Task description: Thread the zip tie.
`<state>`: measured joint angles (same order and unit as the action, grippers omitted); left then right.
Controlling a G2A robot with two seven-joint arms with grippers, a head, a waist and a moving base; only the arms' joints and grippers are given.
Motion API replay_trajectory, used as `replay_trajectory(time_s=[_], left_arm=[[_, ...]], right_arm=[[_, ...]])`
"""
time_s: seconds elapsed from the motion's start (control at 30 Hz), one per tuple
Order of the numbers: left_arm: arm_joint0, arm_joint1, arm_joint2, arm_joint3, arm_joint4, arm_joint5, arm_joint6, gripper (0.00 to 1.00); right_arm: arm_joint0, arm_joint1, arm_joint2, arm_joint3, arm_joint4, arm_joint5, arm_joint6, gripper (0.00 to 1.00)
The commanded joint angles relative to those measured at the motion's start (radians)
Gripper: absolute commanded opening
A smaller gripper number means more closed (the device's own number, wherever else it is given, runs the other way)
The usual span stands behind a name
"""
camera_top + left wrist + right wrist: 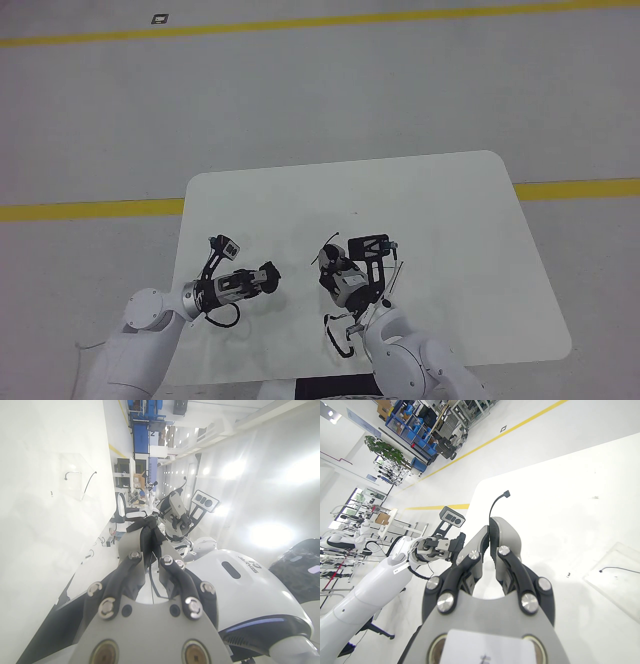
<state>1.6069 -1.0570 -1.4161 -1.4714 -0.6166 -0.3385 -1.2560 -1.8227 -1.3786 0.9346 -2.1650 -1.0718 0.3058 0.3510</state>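
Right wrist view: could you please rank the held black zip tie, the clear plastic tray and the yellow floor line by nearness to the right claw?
1. Black plastic zip tie, gripped in the right claw.
2. Clear plastic tray, on the white table alongside.
3. Yellow floor line, beyond the table's edge.

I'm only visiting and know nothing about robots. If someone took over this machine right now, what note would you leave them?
Right gripper: shut on a black zip tie, head end sticking out above the table.
Left gripper: shut, apart from the right one; unclear if it holds anything.
Spare ties lie on a clear tray.
Done: one tie is off the table.
Left: feed its tail through its head.
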Motion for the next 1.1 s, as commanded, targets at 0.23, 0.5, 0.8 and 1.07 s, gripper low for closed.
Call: replay_trajectory(time_s=[0.23, 0.5, 0.8, 1.07], left_arm=[[-0.063, -0.009, 0.058, 0.004, 0.015, -0.002, 0.066, 0.0], [-0.124, -0.028, 0.093, 0.011, 0.086, -0.002, 0.082, 0.0], [-0.147, -0.056, 0.074, 0.045, 0.117, -0.002, 0.04, 0.0], [-0.149, -0.057, 0.073, 0.046, 0.118, -0.002, 0.033, 0.0]], right_arm=[[0.0, 0.0, 0.0, 0.0, 0.0, 0.0, 0.0, 0.0], [0.0, 0.0, 0.0, 0.0, 0.0, 0.0, 0.0, 0.0], [0.0, 0.0, 0.0, 0.0, 0.0, 0.0, 0.0, 0.0], [0.0, 0.0, 0.0, 0.0, 0.0, 0.0, 0.0, 0.0]])
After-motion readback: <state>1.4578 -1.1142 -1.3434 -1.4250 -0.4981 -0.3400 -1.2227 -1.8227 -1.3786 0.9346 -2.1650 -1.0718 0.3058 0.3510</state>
